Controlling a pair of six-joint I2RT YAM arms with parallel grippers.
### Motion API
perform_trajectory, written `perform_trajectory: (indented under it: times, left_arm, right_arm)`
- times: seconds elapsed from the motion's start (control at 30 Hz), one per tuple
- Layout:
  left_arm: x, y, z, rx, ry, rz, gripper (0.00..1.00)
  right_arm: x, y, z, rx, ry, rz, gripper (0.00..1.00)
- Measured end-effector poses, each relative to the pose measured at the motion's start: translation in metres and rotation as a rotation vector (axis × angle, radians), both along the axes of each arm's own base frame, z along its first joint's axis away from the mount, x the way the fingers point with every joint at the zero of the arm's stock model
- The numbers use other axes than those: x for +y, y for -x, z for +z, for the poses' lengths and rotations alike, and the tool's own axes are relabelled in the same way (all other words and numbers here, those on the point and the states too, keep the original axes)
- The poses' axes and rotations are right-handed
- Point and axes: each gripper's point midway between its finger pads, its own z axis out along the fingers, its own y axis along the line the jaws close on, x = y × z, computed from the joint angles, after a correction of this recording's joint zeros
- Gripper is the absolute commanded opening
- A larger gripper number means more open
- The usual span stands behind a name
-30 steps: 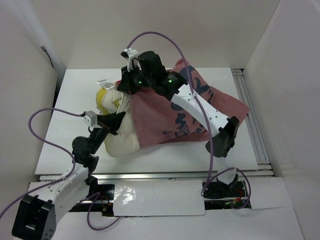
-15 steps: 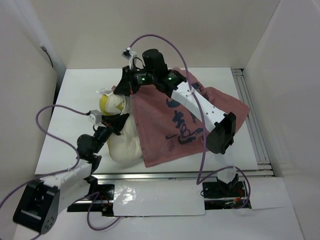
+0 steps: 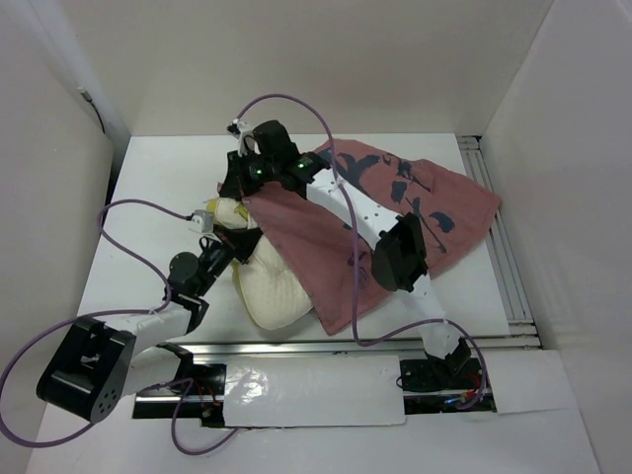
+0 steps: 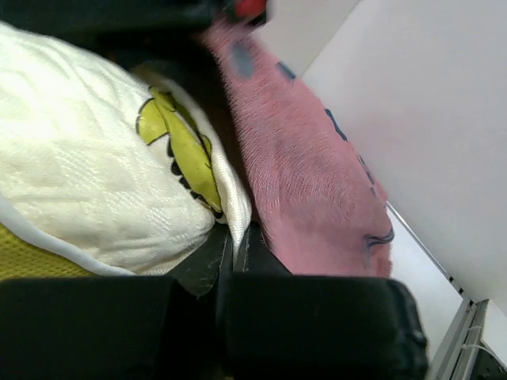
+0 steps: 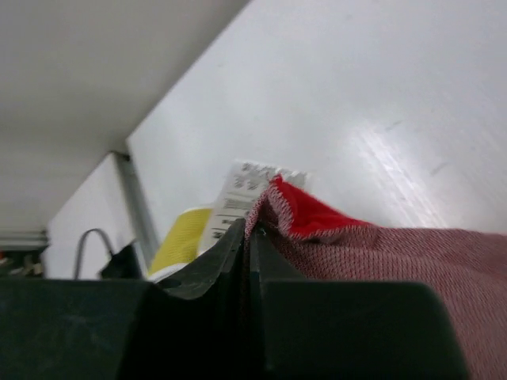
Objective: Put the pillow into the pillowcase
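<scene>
- Step in hand, as I read it: dragging the mouth of the pillowcase (image 3: 415,197) over the pillow (image 3: 276,291). I'd call it roughly halfway. The case lies dull-pink side up, draped across the far and right part of the pillow. The pillow's near left end pokes out bare on the surface (image 3: 138,207).
- Right claw (image 5: 249,237): pinched tight on the hem of the case, and in the wrist view the bright red side of the cloth shows right at its tips. It sits up by the pillow's far left end, with a white label (image 5: 257,186) and a bit of yellow just beyond.
- Left claw (image 4: 234,245): jaws together, tips right where the pillow's white edge meets the pink cloth. Can't tell if it has the pillow, the case, or nothing.
- The pillow's yellow mark (image 4: 178,146) sits just beside the case's edge, uncovered.
- Next move, my guess: hold the right pinch and pull the hem toward the near left over the exposed end, while left steadies the pillow or feeds it in.
- The top layer needs lifting so the pillow goes inside the opening, not just under the cloth. From the overhead view I honestly can't tell which it is.
- Worry: that thin hem slipping out of the pinch.
</scene>
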Motion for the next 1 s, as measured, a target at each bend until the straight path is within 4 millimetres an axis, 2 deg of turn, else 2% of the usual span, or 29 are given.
perform_trajectory:
  times: [0.07,0.13,0.17,0.2,0.23,0.27,0.3,0.33,0.37,0.47,0.53,0.6,0.67,0.7,0.77,0.83,0.9,1.0]
  left_arm:
    - [0.002,0.000,-0.004,0.025,-0.005,0.020,0.04]
    - [0.004,-0.003,-0.011,0.077,-0.019,0.047,0.17]
    - [0.006,-0.006,-0.014,0.101,-0.027,0.063,0.28]
    - [0.008,-0.009,-0.017,0.131,-0.035,0.084,0.52]
    - [0.011,-0.012,-0.017,0.147,-0.036,0.105,0.69]
    - [0.014,-0.014,-0.015,0.152,-0.038,0.127,0.99]
    - [0.020,-0.017,-0.018,0.189,-0.028,0.170,1.00]
    - [0.022,-0.018,-0.007,0.164,-0.018,0.179,1.00]
    - [0.026,-0.021,-0.005,0.188,-0.017,0.211,1.00]
    - [0.037,-0.029,0.001,0.260,-0.047,0.285,1.00]
    - [0.043,-0.029,0.002,0.313,-0.076,0.320,1.00]
    - [0.050,-0.020,0.000,0.364,-0.105,0.339,1.00]
    - [0.055,-0.005,-0.006,0.410,-0.128,0.340,1.00]
    - [0.056,0.003,-0.009,0.431,-0.136,0.334,1.00]
    - [0.055,0.018,-0.015,0.466,-0.132,0.307,1.00]
    - [0.047,0.036,-0.029,0.505,-0.126,0.235,1.00]
    - [0.035,0.057,-0.056,0.570,-0.130,0.146,1.00]
    - [0.019,0.087,-0.096,0.677,-0.129,0.019,1.00]
  right_arm:
    - [0.002,-0.014,-0.021,-0.024,0.057,-0.062,0.19]
    - [-0.001,-0.023,-0.038,-0.049,0.123,-0.127,0.27]
    - [-0.003,-0.025,-0.042,-0.061,0.146,-0.151,0.32]
    - [-0.005,-0.029,-0.045,-0.079,0.166,-0.178,0.40]
    - [-0.009,-0.033,-0.045,-0.100,0.184,-0.205,0.54]
    - [-0.013,-0.035,-0.045,-0.114,0.201,-0.226,0.59]
    - [-0.019,-0.035,-0.046,-0.124,0.223,-0.240,0.73]
    - [-0.024,-0.036,-0.048,-0.132,0.242,-0.251,0.73]
    - [-0.029,-0.036,-0.047,-0.145,0.257,-0.259,0.82]
    - [-0.047,-0.031,-0.044,-0.162,0.298,-0.289,0.91]
    - [-0.060,-0.025,-0.036,-0.171,0.314,-0.308,0.93]
    - [-0.073,-0.020,-0.023,-0.192,0.313,-0.337,0.95]
    - [-0.094,-0.008,-0.014,-0.205,0.316,-0.370,0.95]
    - [-0.118,0.008,-0.012,-0.206,0.324,-0.395,0.96]
    - [-0.131,0.017,-0.011,-0.212,0.316,-0.419,0.95]
    - [-0.158,0.037,-0.021,-0.199,0.317,-0.455,0.93]
    - [-0.185,0.056,-0.041,-0.168,0.350,-0.485,0.93]
    - [-0.209,0.072,-0.078,-0.120,0.420,-0.509,0.93]
